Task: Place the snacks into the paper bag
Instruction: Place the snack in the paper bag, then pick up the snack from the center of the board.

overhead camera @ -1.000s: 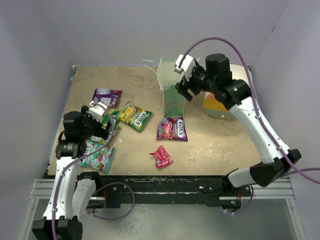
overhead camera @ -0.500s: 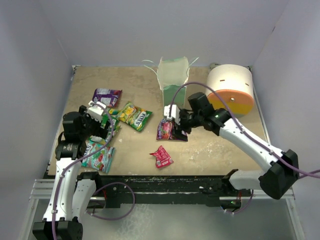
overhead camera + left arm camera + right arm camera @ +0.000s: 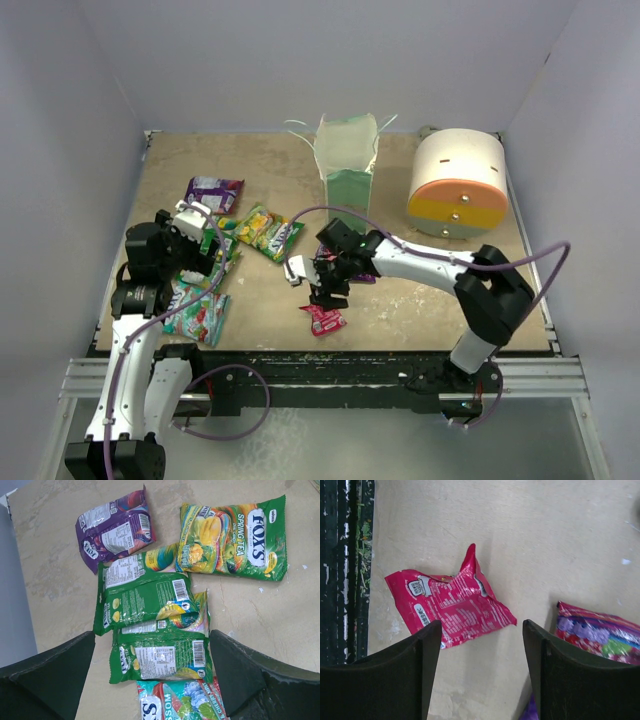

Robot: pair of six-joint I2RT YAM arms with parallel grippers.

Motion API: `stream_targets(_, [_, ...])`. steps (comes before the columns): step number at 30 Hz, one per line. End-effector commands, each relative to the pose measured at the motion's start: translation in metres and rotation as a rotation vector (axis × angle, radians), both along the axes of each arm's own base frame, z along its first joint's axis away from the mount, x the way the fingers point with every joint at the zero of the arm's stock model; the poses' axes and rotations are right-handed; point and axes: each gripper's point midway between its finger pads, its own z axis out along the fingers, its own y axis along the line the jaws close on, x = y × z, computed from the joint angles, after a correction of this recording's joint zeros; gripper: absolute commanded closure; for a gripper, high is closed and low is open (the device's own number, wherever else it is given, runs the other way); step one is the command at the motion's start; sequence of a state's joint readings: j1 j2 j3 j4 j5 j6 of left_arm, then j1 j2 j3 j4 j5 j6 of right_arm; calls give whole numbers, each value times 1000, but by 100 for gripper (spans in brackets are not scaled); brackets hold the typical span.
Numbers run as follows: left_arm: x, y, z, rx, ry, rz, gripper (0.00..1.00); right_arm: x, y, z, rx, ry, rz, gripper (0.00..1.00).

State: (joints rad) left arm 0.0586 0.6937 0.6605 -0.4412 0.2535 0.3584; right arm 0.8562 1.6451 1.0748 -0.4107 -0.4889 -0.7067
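Left end effector (image 3: 152, 652), right end effector (image 3: 481, 630): both agape.

Even, diffuse light from above washes the beige tabletop (image 3: 260, 170), leaving only soft, faint shadows. In the wrist views, the glossy green packets (image 3: 145, 597) catch pale streaks of glare and the red packet (image 3: 450, 605) reads sharp, while the near tool fingers (image 3: 380, 680) sit dark and slightly soft.

White links (image 3: 425, 263), black joints (image 3: 492, 291), purple cables (image 3: 330, 209)
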Motion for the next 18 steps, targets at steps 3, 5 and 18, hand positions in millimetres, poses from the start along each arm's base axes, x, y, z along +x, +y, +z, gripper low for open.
stream_targets(3, [6,0,20,-6,-69,-2,1,6,13,-10,-36,-19,76,34])
stream_targets(5, [6,-1,19,-9,-65,-8,1,6,15,-16,-50,-6,83,35])
stream_targets(18, [4,-5,19,-16,-71,-27,1,-9,0,-44,-153,77,161,43])
